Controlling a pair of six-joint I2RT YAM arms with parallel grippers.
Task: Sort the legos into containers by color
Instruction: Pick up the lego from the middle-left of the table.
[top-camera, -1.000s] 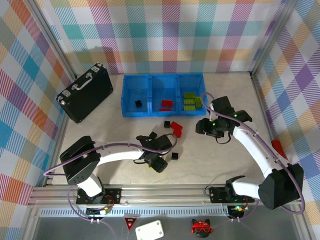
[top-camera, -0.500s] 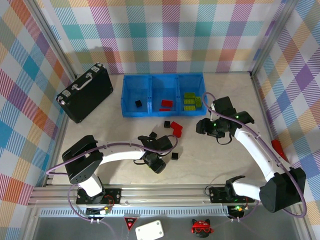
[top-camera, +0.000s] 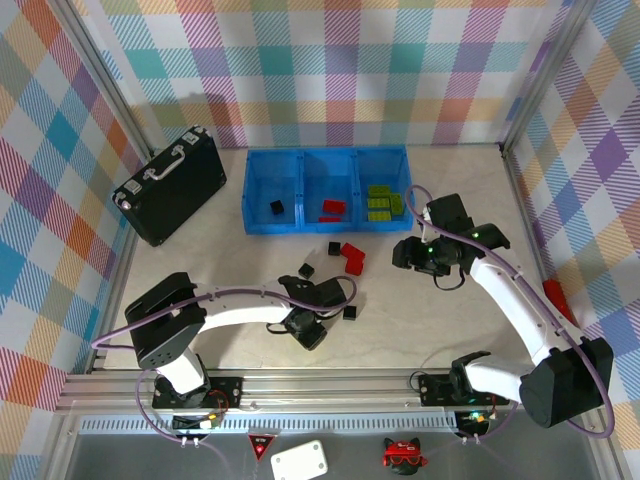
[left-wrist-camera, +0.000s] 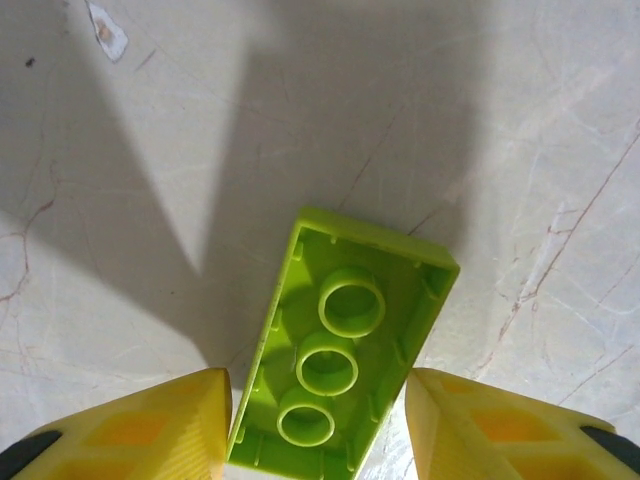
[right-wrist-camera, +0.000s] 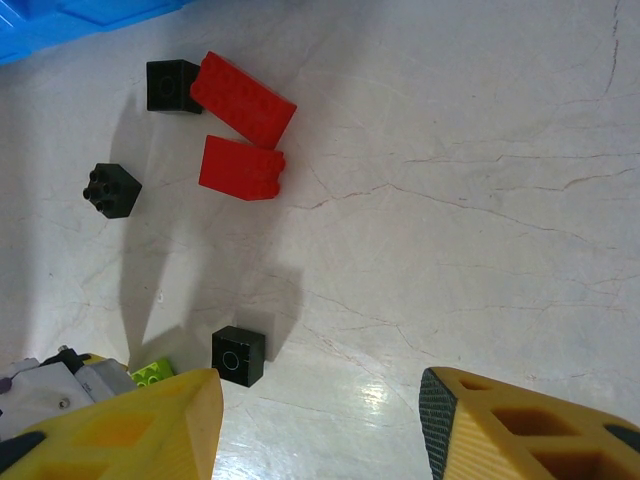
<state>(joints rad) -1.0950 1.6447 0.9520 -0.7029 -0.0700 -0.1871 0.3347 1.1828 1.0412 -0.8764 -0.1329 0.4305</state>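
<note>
Scattered on pale tabletop (right-wrist-camera: 480, 150)
Against upper red brick (right-wrist-camera: 243, 98), left: black cube (right-wrist-camera: 172, 85); just below: second red brick (right-wrist-camera: 241, 168); well below: lone black cube (right-wrist-camera: 238, 355).

You're looking at a lime-green brick (left-wrist-camera: 340, 345) and yellow fingers (left-wrist-camera: 150, 430). Your tray (top-camera: 300, 226) is bright blue, the walls (top-camera: 330, 70) pastel plaid.

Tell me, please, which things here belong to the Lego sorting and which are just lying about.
Belongs:
- lime-green plastic studded brick
- red plastic bricks
- small black plastic cubes
- long bright-blue three-compartment plastic tray

Lying about:
- black hard briefcase with silver handle
</note>
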